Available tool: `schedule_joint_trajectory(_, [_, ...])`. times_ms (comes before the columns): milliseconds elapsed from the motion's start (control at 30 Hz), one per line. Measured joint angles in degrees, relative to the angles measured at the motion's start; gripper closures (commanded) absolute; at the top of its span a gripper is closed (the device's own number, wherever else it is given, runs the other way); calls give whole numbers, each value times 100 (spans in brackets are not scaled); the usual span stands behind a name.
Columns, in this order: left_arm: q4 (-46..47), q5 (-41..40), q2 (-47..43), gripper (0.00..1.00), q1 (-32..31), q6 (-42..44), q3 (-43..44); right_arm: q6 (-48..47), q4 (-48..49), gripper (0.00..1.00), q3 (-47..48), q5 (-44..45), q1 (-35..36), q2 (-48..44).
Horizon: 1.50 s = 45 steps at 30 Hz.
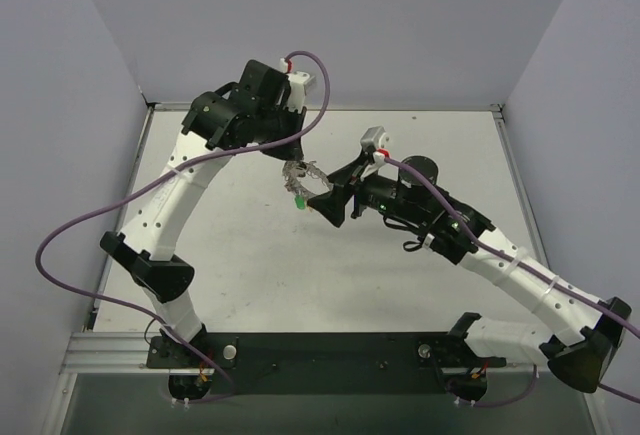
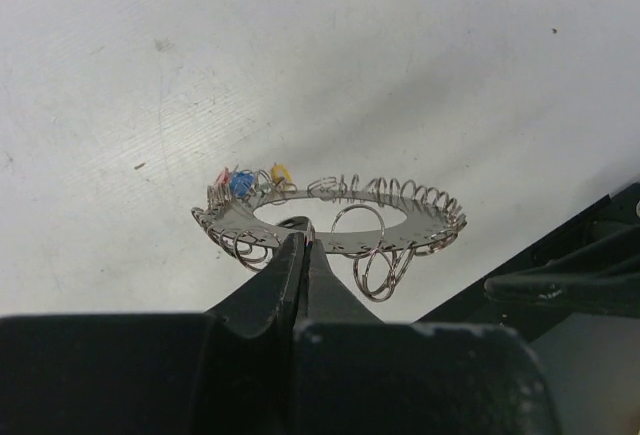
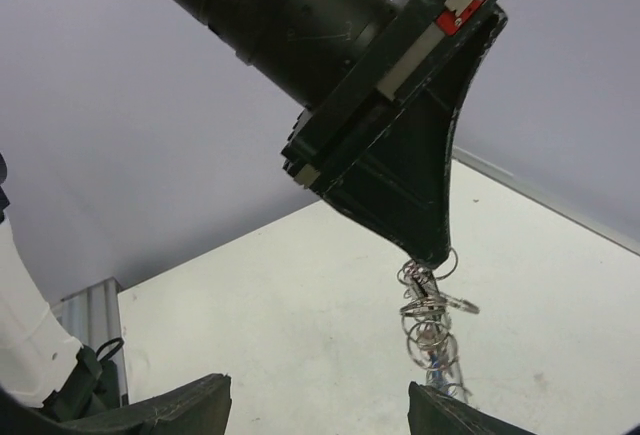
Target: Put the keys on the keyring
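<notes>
keyring [image 2: 420, 223] held up mid-frame, some keys [image 2: 240, 183] on it, job looks partly done

my left gripper [image 2: 300, 240] is pinched tight on the ring's inner rim, holding it clear of the table [image 2: 150, 75]. blue, pink and yellow heads cluster at its left edge. overhead, a green key [image 1: 298, 202] shows just below it, and i cannot tell if it's threaded. the ring is flat, silvery, fringed with wire loops. my right gripper [image 3: 318, 405] stands spread and empty, just to its right.

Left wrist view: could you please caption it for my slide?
Left tool shut on the keyring above the table, coloured keys at its rim.
</notes>
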Motion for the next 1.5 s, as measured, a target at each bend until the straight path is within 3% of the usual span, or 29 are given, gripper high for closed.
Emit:
schedule_joint_trajectory(233, [39,70,-17,100,240,-382,-52,269,553,32,-9,-160,61,466])
schedule_joint_trajectory(333, [70,186,-55,100,278,-470,-118,374,737,45,0,-240,59,793])
schedule_joint_trajectory(433, [103,273,-92,100,306,-520,-155,479,802,49,50,-229,55,1102])
schedule_joint_trajectory(900, [306,433,-269,100,313,-549,-411,774,1255,53,79,603,-107,1250])
schedule_joint_trajectory(1000, [321,433,-286,100,313,-549,-459,800,1305,58,79,645,-111,1250])
schedule_joint_trajectory(1500, [470,404,-393,100,313,-553,-579,1069,1250,61,507,590,-107,1521])
